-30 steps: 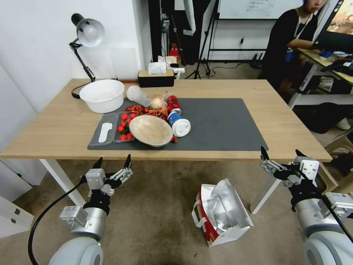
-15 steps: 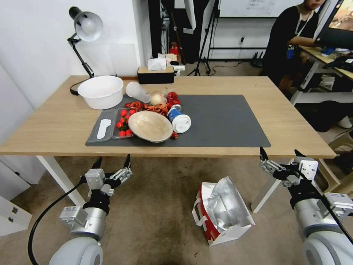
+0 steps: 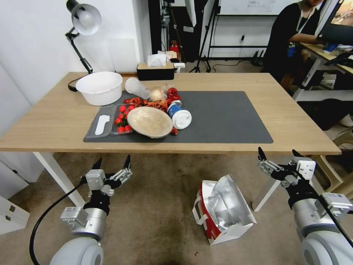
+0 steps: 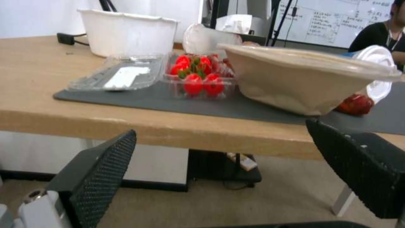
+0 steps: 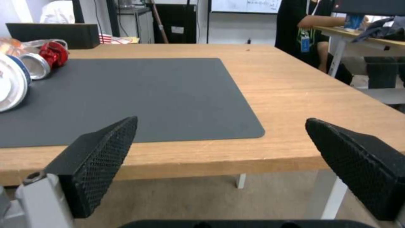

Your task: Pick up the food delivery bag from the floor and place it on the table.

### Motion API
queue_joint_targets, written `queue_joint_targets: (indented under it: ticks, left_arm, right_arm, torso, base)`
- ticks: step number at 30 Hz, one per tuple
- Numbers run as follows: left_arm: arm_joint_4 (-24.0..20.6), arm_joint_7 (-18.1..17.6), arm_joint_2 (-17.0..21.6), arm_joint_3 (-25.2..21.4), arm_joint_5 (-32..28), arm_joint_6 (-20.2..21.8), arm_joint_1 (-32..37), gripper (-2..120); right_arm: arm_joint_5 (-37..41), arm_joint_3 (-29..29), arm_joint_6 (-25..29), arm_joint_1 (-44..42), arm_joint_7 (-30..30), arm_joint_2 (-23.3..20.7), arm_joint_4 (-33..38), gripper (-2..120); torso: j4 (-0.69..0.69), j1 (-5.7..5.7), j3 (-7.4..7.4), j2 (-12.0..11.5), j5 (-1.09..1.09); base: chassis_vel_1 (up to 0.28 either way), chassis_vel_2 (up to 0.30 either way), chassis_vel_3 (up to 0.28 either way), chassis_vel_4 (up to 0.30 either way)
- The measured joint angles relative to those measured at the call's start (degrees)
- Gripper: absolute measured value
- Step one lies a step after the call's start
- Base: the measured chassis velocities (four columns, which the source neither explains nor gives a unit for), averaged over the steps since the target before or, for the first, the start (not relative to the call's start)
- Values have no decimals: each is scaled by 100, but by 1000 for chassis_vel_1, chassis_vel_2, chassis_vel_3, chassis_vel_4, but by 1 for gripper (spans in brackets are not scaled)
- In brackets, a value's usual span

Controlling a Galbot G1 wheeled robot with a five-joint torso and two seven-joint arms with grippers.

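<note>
The food delivery bag (image 3: 222, 209), white with red sides and a silver foil lining, stands tilted on the floor with its mouth open, just in front of the table (image 3: 294, 121). My left gripper (image 3: 113, 161) hangs open below the table's front edge, well to the left of the bag, with nothing between its fingers. My right gripper (image 3: 277, 152) is open too, up and to the right of the bag near the table's front corner. In the wrist views, the left gripper (image 4: 219, 129) and the right gripper (image 5: 221, 120) both face the table edge with jaws spread wide.
A dark grey mat (image 3: 228, 117) lies on the table; its left half holds a beige bowl (image 3: 150, 121), a cherry tomato tray (image 3: 123, 123), a tipped cup (image 3: 180, 117) and a white tub (image 3: 99, 87). A white table leg (image 3: 266, 193) stands right of the bag.
The whole head view has shifted slightly, so the camera moved: the table now sits a little higher in the picture. The bag and both open grippers have kept their places.
</note>
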Motion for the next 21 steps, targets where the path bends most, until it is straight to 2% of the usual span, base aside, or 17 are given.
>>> queue_joint_targets:
  ticks: [21]
  left_arm:
    - [59, 9, 0, 22, -5, -3, -51, 100]
  right_arm:
    - [1, 0, 4, 30, 4, -13, -32, 100]
  torso:
    - [0, -234, -327, -558, 0]
  base:
    - [0, 0, 0, 0]
